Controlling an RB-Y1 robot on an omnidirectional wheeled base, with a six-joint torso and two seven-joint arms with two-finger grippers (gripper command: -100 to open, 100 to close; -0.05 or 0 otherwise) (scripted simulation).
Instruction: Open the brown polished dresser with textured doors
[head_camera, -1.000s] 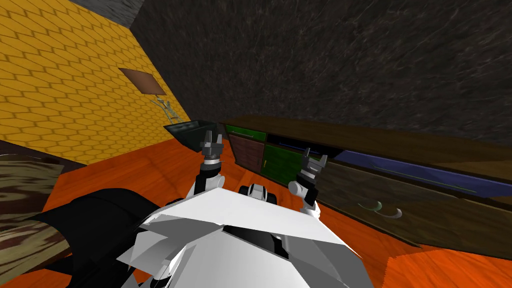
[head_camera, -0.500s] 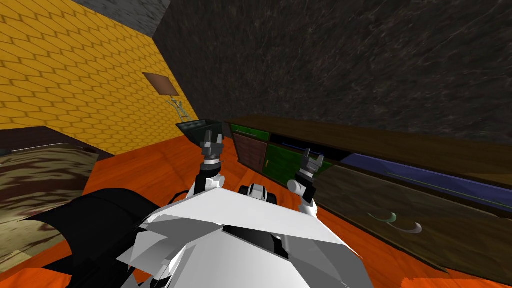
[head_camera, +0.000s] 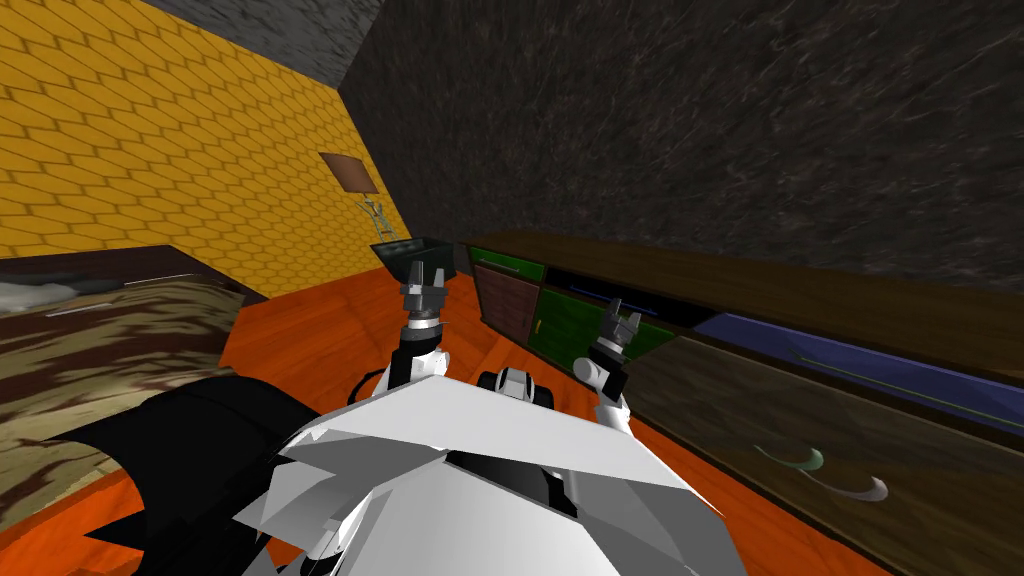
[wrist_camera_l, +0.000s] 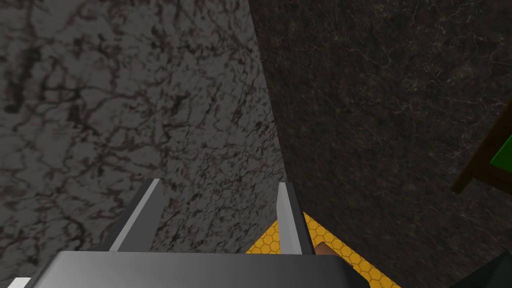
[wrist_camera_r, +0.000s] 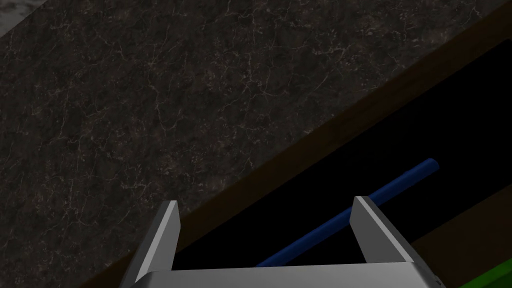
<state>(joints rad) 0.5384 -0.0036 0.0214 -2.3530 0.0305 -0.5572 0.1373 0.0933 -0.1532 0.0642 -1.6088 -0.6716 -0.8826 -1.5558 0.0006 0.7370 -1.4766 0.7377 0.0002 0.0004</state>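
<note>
The long brown dresser (head_camera: 760, 278) runs along the dark stone wall, to my right and ahead. Its front has a green drawer, a red-brown door (head_camera: 503, 297), a green door (head_camera: 565, 325), a blue drawer front (head_camera: 850, 362) and a wide dark brown door (head_camera: 740, 400) with two pale crescent handles (head_camera: 865, 490). My right gripper (head_camera: 620, 320) (wrist_camera_r: 267, 230) is open, raised in front of the dresser's dark upper slot, where a blue bar (wrist_camera_r: 350, 212) lies. My left gripper (head_camera: 425, 272) (wrist_camera_l: 215, 215) is open too, held up near the dresser's left end (wrist_camera_l: 492, 160).
A dark open bin (head_camera: 395, 250) stands on the orange wood floor (head_camera: 320, 330) by the dresser's left end. A bed with a mottled brown cover (head_camera: 100, 340) lies at my left. A lamp with a brown shade stands before the yellow honeycomb wall.
I have turned to the left: dresser, bin and lamp have slid right across the head view and more of the bed has come in. The left arm keeps its pose; the right arm has shifted and turned slightly.
</note>
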